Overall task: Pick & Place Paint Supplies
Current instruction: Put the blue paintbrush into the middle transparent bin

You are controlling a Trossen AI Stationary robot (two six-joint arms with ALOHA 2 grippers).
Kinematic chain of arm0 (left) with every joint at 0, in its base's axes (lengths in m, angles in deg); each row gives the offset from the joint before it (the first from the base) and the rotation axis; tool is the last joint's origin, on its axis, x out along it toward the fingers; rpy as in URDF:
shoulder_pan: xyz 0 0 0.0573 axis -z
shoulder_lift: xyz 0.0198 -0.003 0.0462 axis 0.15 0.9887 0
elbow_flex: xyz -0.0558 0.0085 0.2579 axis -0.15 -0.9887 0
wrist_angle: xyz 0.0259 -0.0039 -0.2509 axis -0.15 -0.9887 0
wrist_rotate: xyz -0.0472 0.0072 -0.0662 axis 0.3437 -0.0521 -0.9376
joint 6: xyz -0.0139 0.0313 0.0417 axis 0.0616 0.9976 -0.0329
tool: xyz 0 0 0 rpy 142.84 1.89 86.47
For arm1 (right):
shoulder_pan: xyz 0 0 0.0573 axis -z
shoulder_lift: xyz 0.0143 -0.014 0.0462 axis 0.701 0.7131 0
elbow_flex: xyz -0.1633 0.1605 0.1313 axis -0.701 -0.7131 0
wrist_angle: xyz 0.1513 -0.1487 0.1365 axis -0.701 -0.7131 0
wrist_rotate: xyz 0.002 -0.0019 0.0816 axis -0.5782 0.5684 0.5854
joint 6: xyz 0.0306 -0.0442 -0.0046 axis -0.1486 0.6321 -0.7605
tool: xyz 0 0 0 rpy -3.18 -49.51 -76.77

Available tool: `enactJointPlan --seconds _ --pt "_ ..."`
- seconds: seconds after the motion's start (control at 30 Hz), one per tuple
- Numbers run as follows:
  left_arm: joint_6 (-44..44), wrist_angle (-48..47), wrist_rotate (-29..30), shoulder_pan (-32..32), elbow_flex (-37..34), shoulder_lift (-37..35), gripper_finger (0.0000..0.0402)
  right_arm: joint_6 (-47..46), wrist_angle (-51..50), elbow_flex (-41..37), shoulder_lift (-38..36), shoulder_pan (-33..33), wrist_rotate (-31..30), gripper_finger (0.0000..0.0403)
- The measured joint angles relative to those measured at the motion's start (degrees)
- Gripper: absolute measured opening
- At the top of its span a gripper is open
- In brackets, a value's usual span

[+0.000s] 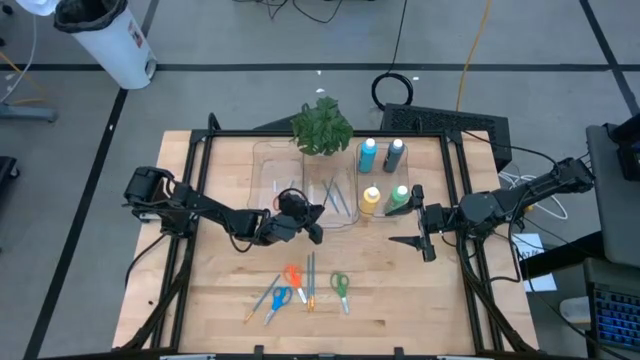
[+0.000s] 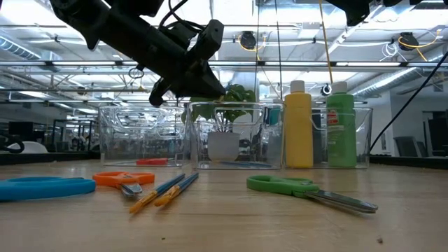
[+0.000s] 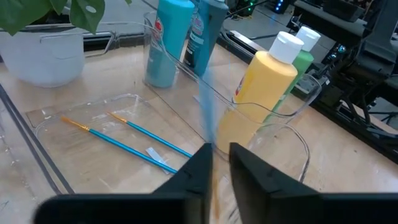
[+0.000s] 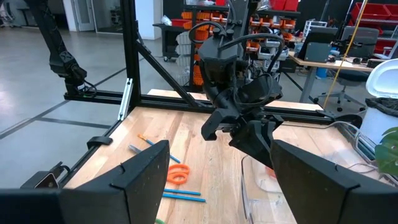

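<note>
My left gripper (image 1: pixel 312 222) hovers over the middle clear bin (image 1: pixel 345 215), just opening to let go of a thin blue brush (image 3: pixel 208 115) that shows blurred past its fingertips. Two more blue brushes (image 3: pixel 134 142) lie flat on that bin's floor. The light blue (image 1: pixel 368 152), dark blue (image 1: pixel 394 153), yellow (image 1: pixel 371 200) and green (image 1: pixel 398 198) bottles stand upright in the right bin. Orange (image 1: pixel 293 277), blue (image 1: pixel 280 297) and green (image 1: pixel 340 287) scissors and loose brushes (image 1: pixel 311 280) lie on the near part of the table. My right gripper (image 1: pixel 412 222) waits open beside the bottle bin. My left gripper lets the blue brush drop from between its two fingers (image 3: pixel 249 171). The brush runs along the fingers and sticks out past their tips. It is still clear above the middle bin's floor.
A third clear bin (image 1: pixel 270 175) stands to the left of the middle one, with something red (image 2: pixel 150 162) inside. A leafy plant (image 1: pixel 322 127) in a white pot sits at the far edge behind the bins. Bare wood shows on the table's left and near right.
</note>
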Motion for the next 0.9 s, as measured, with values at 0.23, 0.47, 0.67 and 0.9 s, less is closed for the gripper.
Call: enactJointPlan --seconds 0.23,0.47,0.67,0.9 --pt "0.15 0.15 0.57 0.02 0.0 -0.02 0.0144 0.0 0.0 0.0 -0.01 -0.01 0.0 0.027" --pt "14.09 0.3 -5.26 0.58 -0.04 -4.78 0.0195 0.0 -0.05 0.0 -0.01 0.0 0.0 0.027" --pt "22.57 -2.64 -13.45 5.17 -0.02 -13.44 0.02 0.0 -0.11 0.0 -0.01 -0.01 0.0 0.027" --pt "23.39 -11.67 -31.8 15.73 0.04 -18.64 0.02 0.01 -0.17 0.0 -0.01 0.01 0.0 0.027"
